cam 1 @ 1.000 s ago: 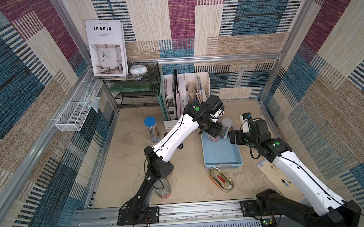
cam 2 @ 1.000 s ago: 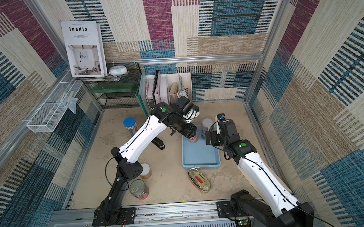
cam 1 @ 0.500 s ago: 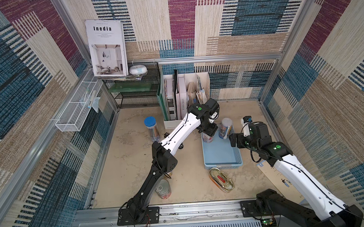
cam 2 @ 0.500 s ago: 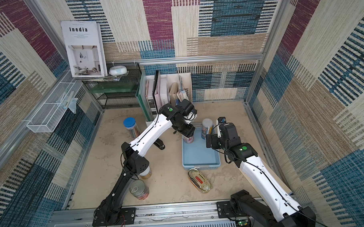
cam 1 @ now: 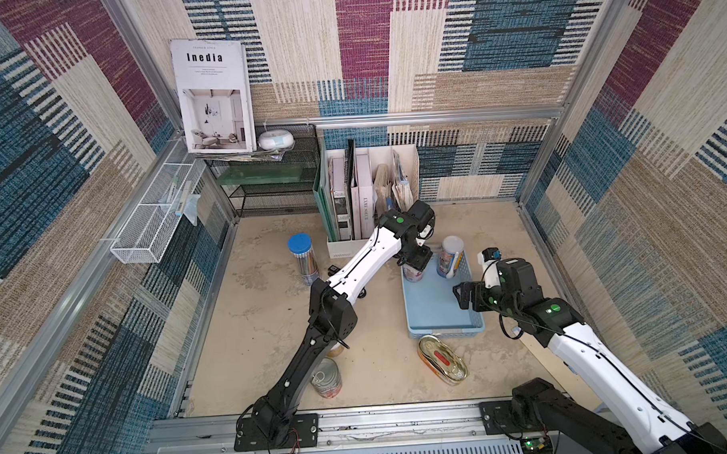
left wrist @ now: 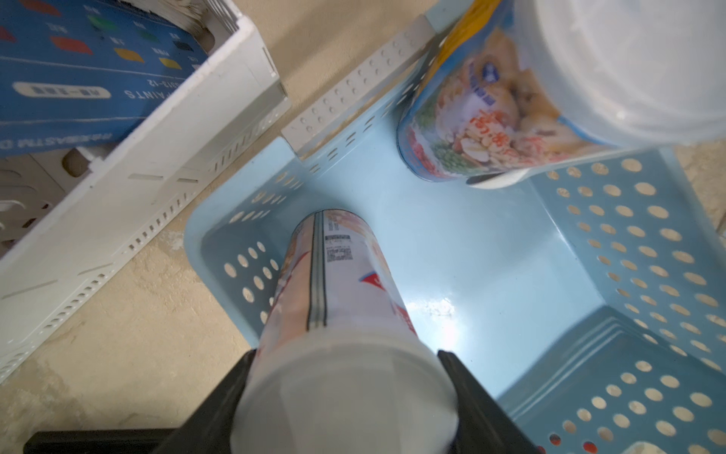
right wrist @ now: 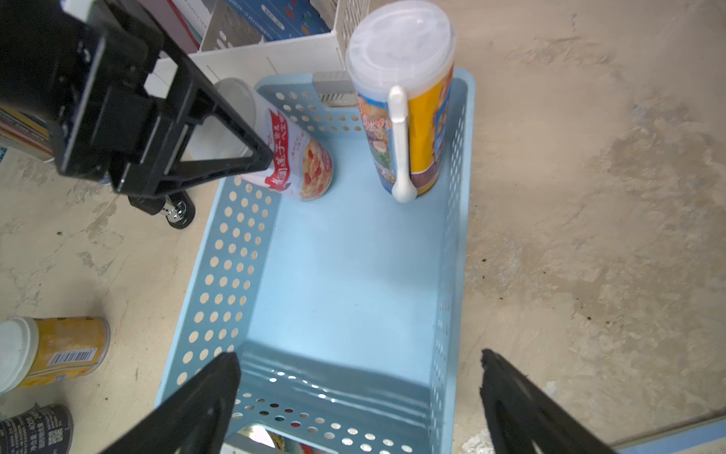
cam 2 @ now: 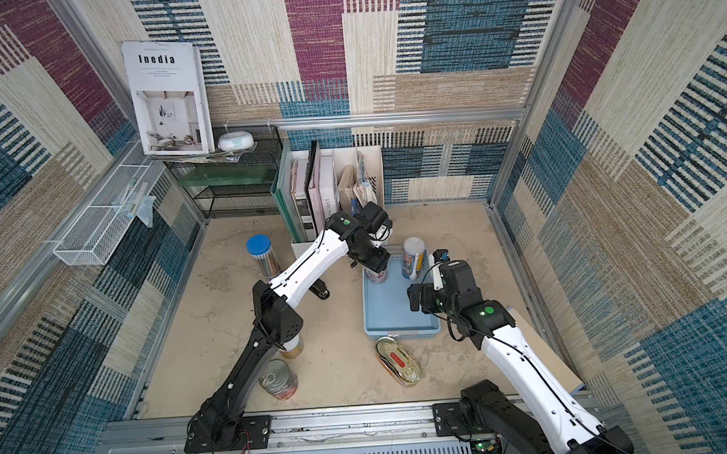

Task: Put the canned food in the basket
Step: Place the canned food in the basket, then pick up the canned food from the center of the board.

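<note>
Red Chinese lettering on can (right wrist: 302, 165); mag (cam 1: 211, 96) reads "Inedia".

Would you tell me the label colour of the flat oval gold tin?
Red. The flat oval gold tin shows best in a top view.

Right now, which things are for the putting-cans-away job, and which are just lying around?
For the job: blue basket, red-label can in the left gripper, tall can standing in it, yellow can, steel can, oval tin.
Just lying about: pencil tube, file holder, wire basket, magazine.
</note>
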